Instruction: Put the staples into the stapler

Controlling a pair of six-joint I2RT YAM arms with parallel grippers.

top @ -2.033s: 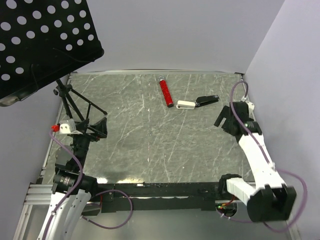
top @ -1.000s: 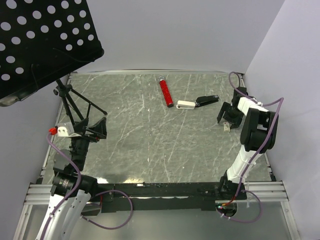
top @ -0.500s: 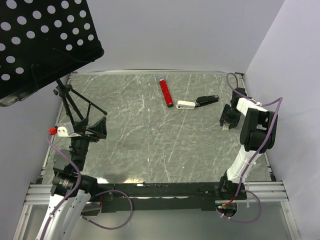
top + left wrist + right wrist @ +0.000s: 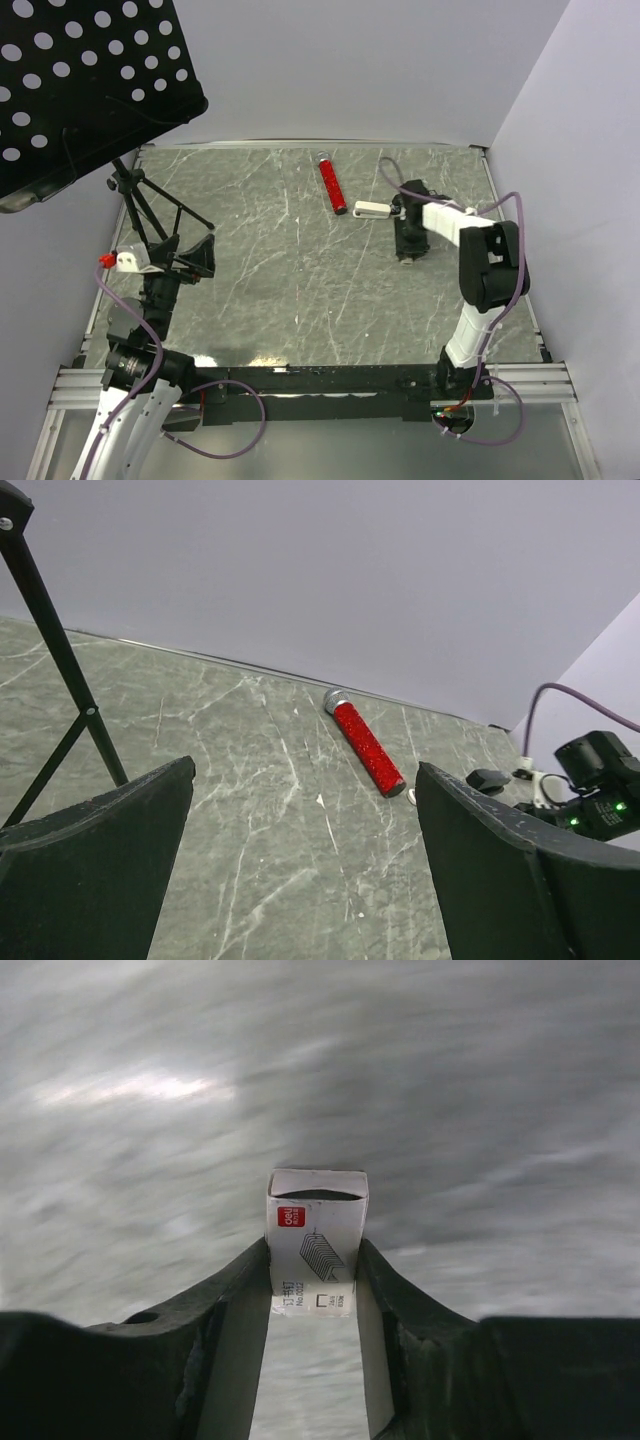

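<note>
My right gripper (image 4: pixel 313 1252) is shut on a small white box (image 4: pixel 316 1235) with a red mark and a staple drawing; its open end faces away. In the top view this gripper (image 4: pixel 407 250) hangs over the table just near of a white piece (image 4: pixel 371 209). The right arm covers most of the black stapler in the top view. Its dark tapered end (image 4: pixel 488 778) shows at the right of the left wrist view. No loose staples strip is in view. My left gripper (image 4: pixel 196 255) stays at the left, jaws wide open and empty (image 4: pixel 303 772).
A red tube (image 4: pixel 332 185) lies at the back middle of the table, also seen as a red tube (image 4: pixel 366 748) from the left wrist. A black tripod (image 4: pixel 140 205) and a perforated black stand top (image 4: pixel 80 80) stand at the back left. Grey walls close in the back and the right.
My right gripper closed on the small box near the right edge and swung left with it toward the stapler. The left arm has not moved.
</note>
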